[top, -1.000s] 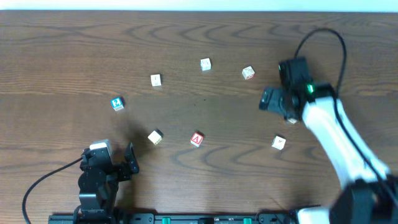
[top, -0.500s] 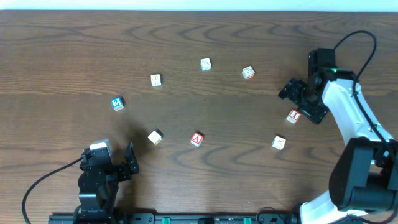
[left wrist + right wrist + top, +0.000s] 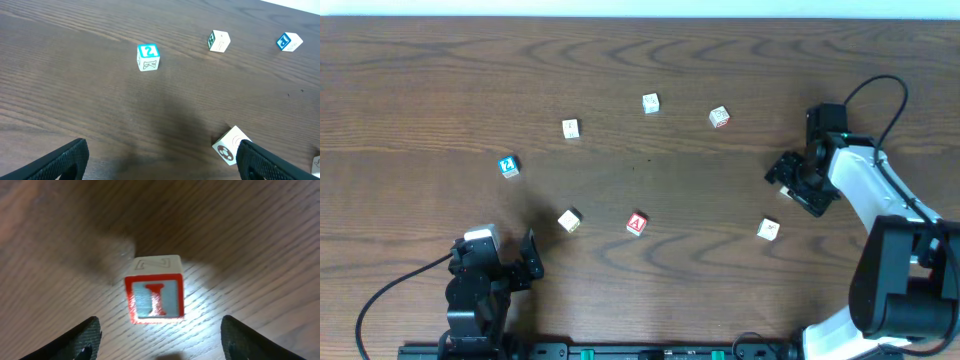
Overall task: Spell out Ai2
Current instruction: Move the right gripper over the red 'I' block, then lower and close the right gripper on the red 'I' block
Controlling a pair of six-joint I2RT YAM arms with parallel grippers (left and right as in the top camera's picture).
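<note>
The red-framed I block [image 3: 154, 299] lies on the table just ahead of my right gripper [image 3: 162, 347], which is open and hovers right above it. In the overhead view the right gripper [image 3: 798, 183] hides this block. The red A block [image 3: 636, 224] lies at the middle front. The blue 2 block [image 3: 508, 166] lies at the left and also shows in the left wrist view [image 3: 148, 56]. My left gripper [image 3: 525, 262] is open and empty at the front left, its fingers low in its wrist view [image 3: 160, 165].
Other white blocks lie scattered: one [image 3: 569, 220] near the left gripper, seen with a ball picture [image 3: 231, 145], and others at the back [image 3: 570, 128], [image 3: 650, 103], [image 3: 719, 118] and the front right [image 3: 768, 229].
The right arm swung right, uncovering the I block, then came back over it, so the gripper now hides it from above. The left arm has not moved.
</note>
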